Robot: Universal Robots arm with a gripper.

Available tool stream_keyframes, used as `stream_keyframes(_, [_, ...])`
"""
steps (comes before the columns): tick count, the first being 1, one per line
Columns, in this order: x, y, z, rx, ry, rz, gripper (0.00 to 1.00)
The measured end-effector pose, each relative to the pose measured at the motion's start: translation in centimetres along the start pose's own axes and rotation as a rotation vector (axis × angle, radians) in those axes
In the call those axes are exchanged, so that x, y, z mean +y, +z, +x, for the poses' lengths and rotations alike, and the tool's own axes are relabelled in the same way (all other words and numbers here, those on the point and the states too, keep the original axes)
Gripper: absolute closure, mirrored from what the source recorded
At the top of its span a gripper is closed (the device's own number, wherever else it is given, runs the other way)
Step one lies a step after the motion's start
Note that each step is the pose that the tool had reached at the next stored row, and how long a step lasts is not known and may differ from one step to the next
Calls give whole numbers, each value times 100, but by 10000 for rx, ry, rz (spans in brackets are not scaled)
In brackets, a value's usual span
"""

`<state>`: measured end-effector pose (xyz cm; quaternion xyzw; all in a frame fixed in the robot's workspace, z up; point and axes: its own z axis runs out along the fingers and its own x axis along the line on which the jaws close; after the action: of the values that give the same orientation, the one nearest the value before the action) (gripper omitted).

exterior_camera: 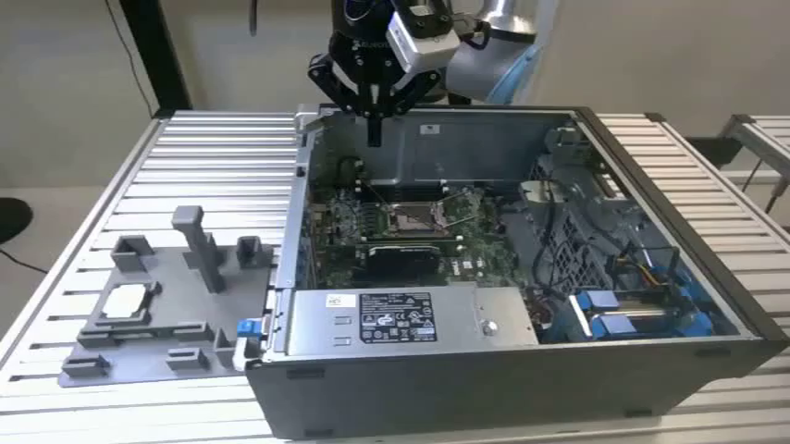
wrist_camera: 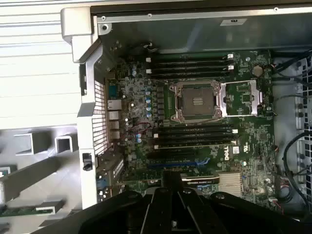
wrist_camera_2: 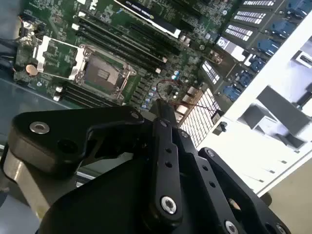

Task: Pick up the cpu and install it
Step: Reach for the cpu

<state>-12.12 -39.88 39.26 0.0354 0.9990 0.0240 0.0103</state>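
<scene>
Ribbed metal table with an open computer case on it; the gripper hangs over the case's far wall, fingers pressed together and holding nothing.
The cpu lies flat in a grey holder on the table, outside the case at the exterior view's left. It is well apart from the gripper, with the case's side wall between them. The socket on the board sits with its metal frame flipped open, below and just in front of the fingers. The likely risks are that the thin chip slips or tilts in a shallow pinch, the fingers clip the case wall while crossing, or a skewed chip bends the socket's contacts.
</scene>
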Motion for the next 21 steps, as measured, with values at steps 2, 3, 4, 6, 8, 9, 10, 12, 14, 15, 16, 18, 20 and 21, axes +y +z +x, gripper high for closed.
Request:
stream_keyframes(2, [0, 0, 0, 0, 0, 0, 100])
stream_keyframes(3, [0, 0, 0, 0, 0, 0, 100])
stream_keyframes(4, [0, 0, 0, 0, 0, 0, 100])
stream_keyframes(6, [0, 0, 0, 0, 0, 0, 100])
stream_keyframes(8, [0, 0, 0, 0, 0, 1, 100])
stream_keyframes(9, [0, 0, 0, 0, 0, 0, 100])
stream_keyframes(10, [0, 0, 0, 0, 0, 0, 100])
stream_keyframes(12, [0, 0, 3, 0, 0, 0, 100])
stream_keyframes(14, [-2, -1, 19, -1, -1, 0, 100])
stream_keyframes(15, [-2, -1, 32, -2, -1, 1, 100])
stream_keyframes(16, [-2, -1, 46, -3, -1, 0, 100])
stream_keyframes(18, [-1, -2, 85, -4, 0, 0, 100])
stream_keyframes(20, [4, -2, 125, -4, 0, 0, 100])
stream_keyframes(21, [6, -2, 147, -4, 0, 0, 100])
